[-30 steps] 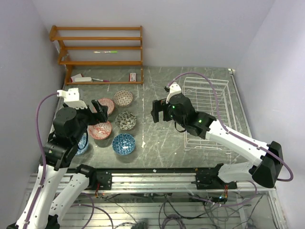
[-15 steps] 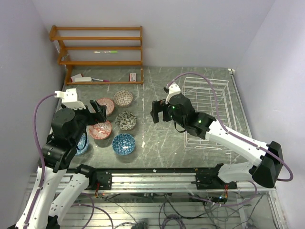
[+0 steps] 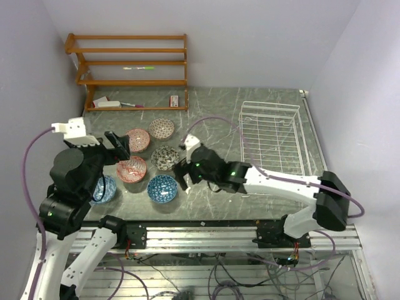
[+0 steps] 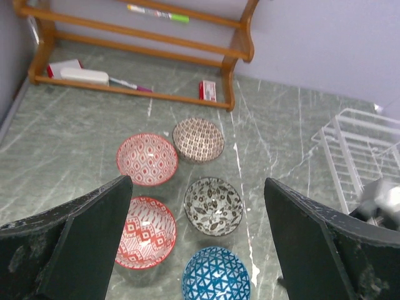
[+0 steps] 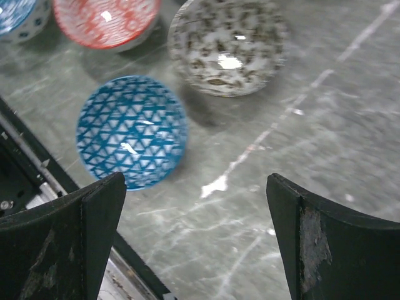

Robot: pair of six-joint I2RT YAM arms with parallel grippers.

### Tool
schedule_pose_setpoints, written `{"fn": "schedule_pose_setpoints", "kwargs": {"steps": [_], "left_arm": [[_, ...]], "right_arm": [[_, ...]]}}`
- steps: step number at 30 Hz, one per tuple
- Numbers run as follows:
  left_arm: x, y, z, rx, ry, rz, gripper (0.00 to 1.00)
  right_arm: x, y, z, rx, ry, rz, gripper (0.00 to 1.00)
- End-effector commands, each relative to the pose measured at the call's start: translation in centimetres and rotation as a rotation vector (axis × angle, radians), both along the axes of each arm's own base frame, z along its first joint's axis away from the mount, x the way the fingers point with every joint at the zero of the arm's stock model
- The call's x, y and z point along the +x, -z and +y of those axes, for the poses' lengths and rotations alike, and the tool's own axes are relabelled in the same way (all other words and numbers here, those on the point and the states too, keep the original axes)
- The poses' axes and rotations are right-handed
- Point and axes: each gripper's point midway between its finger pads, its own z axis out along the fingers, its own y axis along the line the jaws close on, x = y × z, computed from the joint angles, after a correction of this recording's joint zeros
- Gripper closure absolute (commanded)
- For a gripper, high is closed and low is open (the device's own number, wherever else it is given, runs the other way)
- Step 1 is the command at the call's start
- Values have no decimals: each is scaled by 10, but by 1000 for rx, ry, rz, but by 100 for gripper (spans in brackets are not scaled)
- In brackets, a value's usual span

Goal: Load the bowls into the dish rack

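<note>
Right gripper [image 3: 181, 176] is low over the near-left part of the worktop [image 3: 212, 100], jaws wide, nothing in them. The blue triangle bowl [image 5: 131, 131] sits just ahead of its left finger [image 5: 62, 244], outside the gap and not touched. Bare worktop shows between the fingers. The blue-and-white bowl [image 5: 15, 12] is further left along the near edge, partly under the left arm in the top view.

Left gripper [image 4: 197, 184] hangs high over the left edge, jaws wide, holding nothing. In its wrist view the red zigzag bowl [image 4: 145, 231] is beside the left finger. The grey-black floral bowl [image 4: 214, 206] shows in the gap, well below.

Next row out: the red zigzag and grey-black floral bowls stand side by side. Beyond them are the pink diamond bowl [image 4: 147, 159] and the brown lattice bowl [image 4: 198, 139].

All six bowls are upright on the worktop's left half, close together but apart. The dish rack [image 3: 272, 137] is at the far-right corner, well apart from the bowls. The wooden shelf unit [image 3: 128, 69] is at the far-left corner.
</note>
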Motion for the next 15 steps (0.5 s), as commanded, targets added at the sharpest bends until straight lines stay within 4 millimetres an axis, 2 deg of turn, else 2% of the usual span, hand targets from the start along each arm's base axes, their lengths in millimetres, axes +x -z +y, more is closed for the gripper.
{"fn": "schedule_pose_setpoints", "kwargs": {"steps": [1, 5, 9, 15], "left_arm": [[-20, -30, 21, 11, -68, -67, 2], [-40, -47, 37, 2, -120, -120, 2], [-62, -61, 56, -15, -185, -177, 2], [-78, -62, 68, -30, -228, -203, 3]], "right_arm": [[-24, -2, 49, -1, -106, -38, 5], [-49, 20, 79, -45, -201, -24, 8], [-68, 43, 101, -90, -273, -9, 9], [-79, 70, 122, -153, -328, 2, 15]]}}
